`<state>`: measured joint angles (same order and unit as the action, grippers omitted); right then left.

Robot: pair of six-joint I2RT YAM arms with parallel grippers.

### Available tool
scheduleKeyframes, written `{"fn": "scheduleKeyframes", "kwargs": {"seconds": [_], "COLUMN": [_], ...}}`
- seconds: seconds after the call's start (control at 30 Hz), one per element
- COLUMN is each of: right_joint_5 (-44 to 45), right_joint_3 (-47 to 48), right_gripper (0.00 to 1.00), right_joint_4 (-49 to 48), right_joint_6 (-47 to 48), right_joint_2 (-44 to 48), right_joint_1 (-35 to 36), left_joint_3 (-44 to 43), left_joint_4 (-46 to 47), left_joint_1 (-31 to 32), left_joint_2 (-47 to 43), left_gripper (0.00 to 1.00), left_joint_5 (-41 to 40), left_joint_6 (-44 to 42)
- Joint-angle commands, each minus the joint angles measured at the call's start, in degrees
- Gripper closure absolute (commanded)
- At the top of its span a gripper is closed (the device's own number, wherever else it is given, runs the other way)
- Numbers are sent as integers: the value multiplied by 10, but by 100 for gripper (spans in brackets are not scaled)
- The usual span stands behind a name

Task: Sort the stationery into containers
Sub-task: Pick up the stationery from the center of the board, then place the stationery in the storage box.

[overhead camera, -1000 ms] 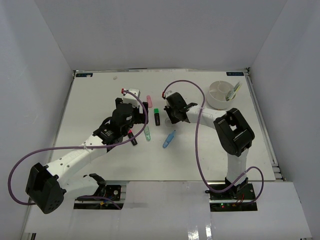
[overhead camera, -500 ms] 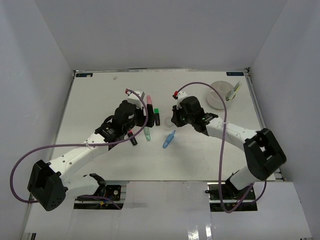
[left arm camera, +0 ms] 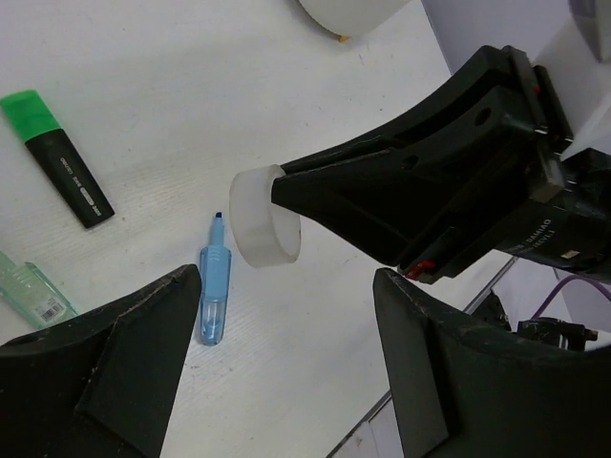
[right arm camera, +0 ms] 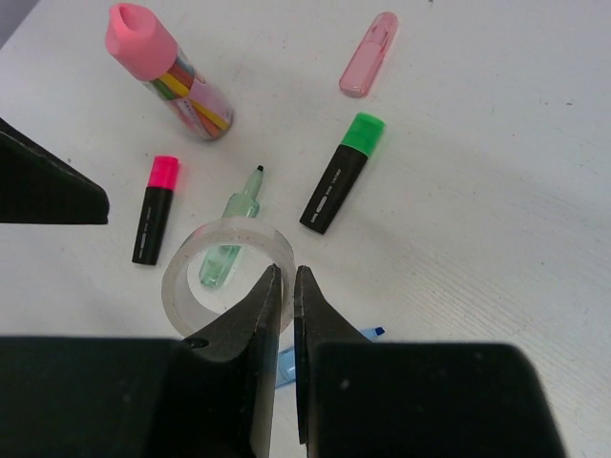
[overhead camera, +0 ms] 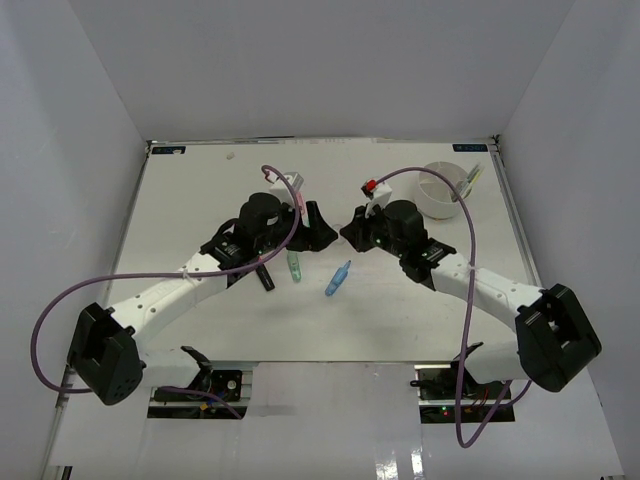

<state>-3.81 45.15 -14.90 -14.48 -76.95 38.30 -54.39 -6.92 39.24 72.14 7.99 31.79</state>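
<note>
Tape ring pinched in clenched right gripper.
Translucent, whitish, thin-walled; near blue pen, well apart from white tub; left gripper spread wide, grasping nothing.

The tape ring is clear with a milky tint, the green-capped highlighter and the pink-capped highlighter both have black bodies, and the glue stick has a pink cap over a body striped in many colours. The eraser is pale pink, the green pen is see-through pale green with a black tip, and the blue pen is light blue. The tub and the table are white, the left gripper and right gripper black
</note>
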Motion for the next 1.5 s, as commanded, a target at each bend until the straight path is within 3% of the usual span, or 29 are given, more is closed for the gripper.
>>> {"fn": "scheduleKeyframes", "kwargs": {"seconds": [0.0, 0.3, 0.77, 1.07, 1.2, 1.33, 1.47], "right_joint_5": [3, -14, -16, -15, -17, -20, -32], "right_joint_3": [-5, -21, -30, -36, -37, -42, -42], "right_gripper": [92, 92, 91, 91, 91, 85, 70], "right_joint_4": [-52, -87, -104, -109, -109, -108, -88], "right_joint_6": [-19, -34, -42, -46, -46, -42, -26], "right_joint_2": [22, 29, 26, 33, 31, 36, 46], "right_joint_1": [1, 0, 0, 0, 0, 0, -1], "left_joint_3": [-16, -23, -31, -34, -38, -36, -23], "left_joint_4": [-10, -4, 30, 37, 38, 41, 51], "left_joint_1": [3, 3, 3, 3, 3, 3, 3], "left_joint_2": [3, 41, 58, 76, 79, 78, 67], "left_gripper": [17, 23, 47, 53, 63, 79, 87], "left_joint_5": [7, -4, -3, 4, 3, 4, 2], "left_joint_6": [30, 51, 61, 71, 62, 43, 0]}}
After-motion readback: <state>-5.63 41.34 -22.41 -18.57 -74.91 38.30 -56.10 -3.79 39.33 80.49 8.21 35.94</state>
